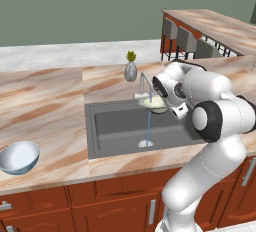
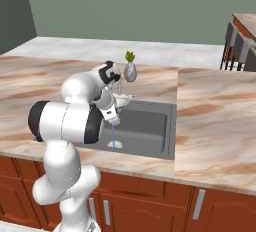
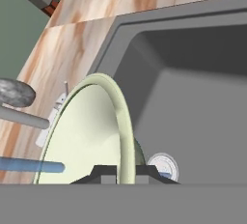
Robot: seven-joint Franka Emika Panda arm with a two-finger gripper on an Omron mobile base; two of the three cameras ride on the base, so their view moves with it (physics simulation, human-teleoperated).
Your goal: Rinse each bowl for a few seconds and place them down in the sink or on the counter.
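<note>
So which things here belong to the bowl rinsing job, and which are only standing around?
Belong to the job:
- small cream-green bowl, in the gripper under the water stream
- larger blue-white bowl, on the counter
- sink
- faucet

Just standing around:
- grey vase with plant
- chairs at the far counter
</note>
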